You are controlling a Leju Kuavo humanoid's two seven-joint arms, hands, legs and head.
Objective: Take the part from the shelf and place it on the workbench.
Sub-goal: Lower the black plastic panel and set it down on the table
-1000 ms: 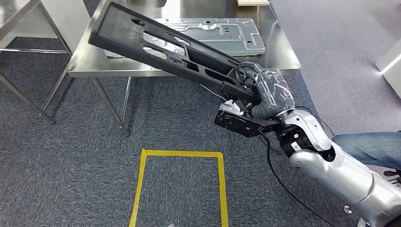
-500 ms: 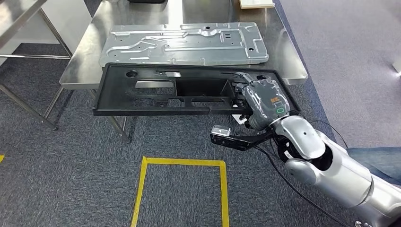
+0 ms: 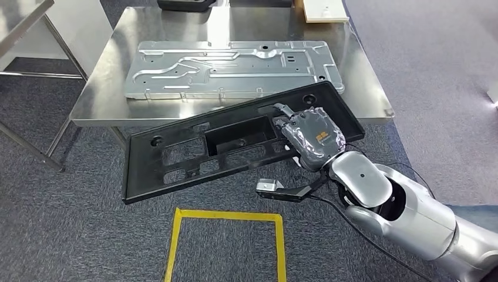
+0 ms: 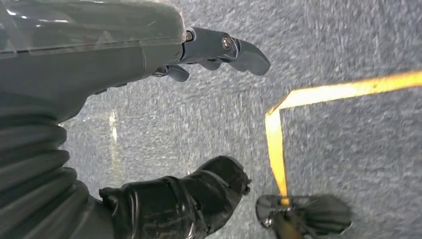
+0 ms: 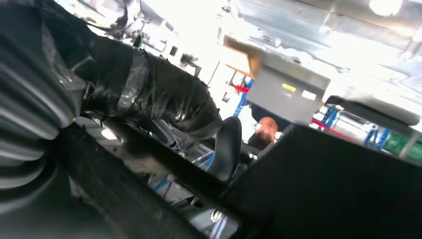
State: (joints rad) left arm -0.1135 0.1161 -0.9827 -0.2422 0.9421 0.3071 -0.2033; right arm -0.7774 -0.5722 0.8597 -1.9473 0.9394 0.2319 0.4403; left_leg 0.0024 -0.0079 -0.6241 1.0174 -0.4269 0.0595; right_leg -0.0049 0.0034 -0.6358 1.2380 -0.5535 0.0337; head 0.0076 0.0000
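Note:
The part is a long black plastic panel [image 3: 194,153] with several cut-outs. My right hand [image 3: 311,135] grips it near its right end. That end lies over the front right of the steel workbench [image 3: 367,94]; the left end slopes down past the front edge, over the carpet. In the right wrist view, the thumb and fingers of my right hand [image 5: 149,94] wrap the panel's black rim [image 5: 338,189]. My left hand [image 4: 99,55] hangs over the carpet, fingers apart and holding nothing.
A grey stamped metal plate [image 3: 235,64] covers the middle of the workbench, just behind the panel. A cardboard box [image 3: 323,9] and a dark object [image 3: 182,4] sit at the far edge. Another steel table [image 3: 17,17] stands left. Yellow tape [image 3: 176,235] marks the floor. A person [image 5: 266,127] stands beyond.
The panel swung from steeply raised at its left end to level, and now dips left. My right hand moved closer to the workbench's front edge. The head view also shifted.

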